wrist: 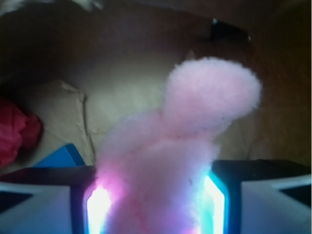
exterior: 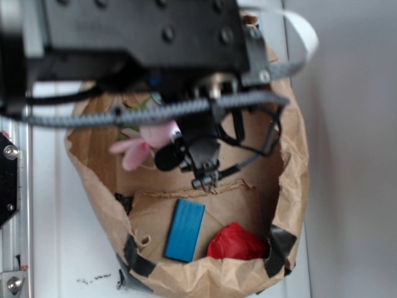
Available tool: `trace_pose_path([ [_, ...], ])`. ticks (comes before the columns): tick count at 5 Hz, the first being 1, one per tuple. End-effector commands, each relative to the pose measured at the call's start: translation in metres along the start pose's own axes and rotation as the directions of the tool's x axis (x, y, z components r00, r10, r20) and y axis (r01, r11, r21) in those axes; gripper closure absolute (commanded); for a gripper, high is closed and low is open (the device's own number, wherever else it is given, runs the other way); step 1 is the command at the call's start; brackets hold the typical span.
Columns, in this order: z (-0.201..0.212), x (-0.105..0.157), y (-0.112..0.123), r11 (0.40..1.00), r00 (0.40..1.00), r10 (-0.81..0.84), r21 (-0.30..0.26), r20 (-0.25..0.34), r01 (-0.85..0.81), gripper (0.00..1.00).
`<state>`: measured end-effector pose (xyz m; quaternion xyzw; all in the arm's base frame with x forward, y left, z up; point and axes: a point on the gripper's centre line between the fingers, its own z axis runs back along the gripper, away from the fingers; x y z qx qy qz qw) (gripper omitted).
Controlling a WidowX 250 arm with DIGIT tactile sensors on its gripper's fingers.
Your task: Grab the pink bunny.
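Observation:
The pink bunny (exterior: pixel 144 146) is a pale-pink plush with floppy ears, inside the brown paper bag (exterior: pixel 291 180) near its upper left. In the exterior view my gripper (exterior: pixel 177 146) sits right at the bunny's right side, under the black arm. In the wrist view the bunny (wrist: pixel 180 136) fills the gap between my two glowing pads (wrist: pixel 97 207), pressed on both sides, and my gripper (wrist: pixel 155 207) is shut on it. The bunny's face is hidden.
A blue flat block (exterior: pixel 185 230) and a bright red soft lump (exterior: pixel 236 243) lie on the bag's floor toward its front. A bit of green plush (exterior: pixel 133 112) shows behind the cables. White table surface (exterior: pixel 56 248) surrounds the bag.

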<state>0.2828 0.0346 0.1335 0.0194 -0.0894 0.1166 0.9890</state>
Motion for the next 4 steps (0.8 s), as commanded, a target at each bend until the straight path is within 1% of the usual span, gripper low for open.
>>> trace_pose_path([
  [1, 0.024, 0.009, -0.014, 0.998, 0.998, -0.041, -0.035, 0.041, 0.042, 1.0],
  [2, 0.032, 0.007, -0.008, 0.991, 0.998, -0.05, -0.124, 0.045, 0.055, 1.0],
  [3, 0.037, 0.004, -0.007, 0.987, 0.997, -0.057, -0.15, 0.056, 0.065, 1.0],
  [4, 0.037, 0.003, -0.007, 0.988, 0.995, -0.06, -0.14, 0.077, 0.071, 1.0],
])
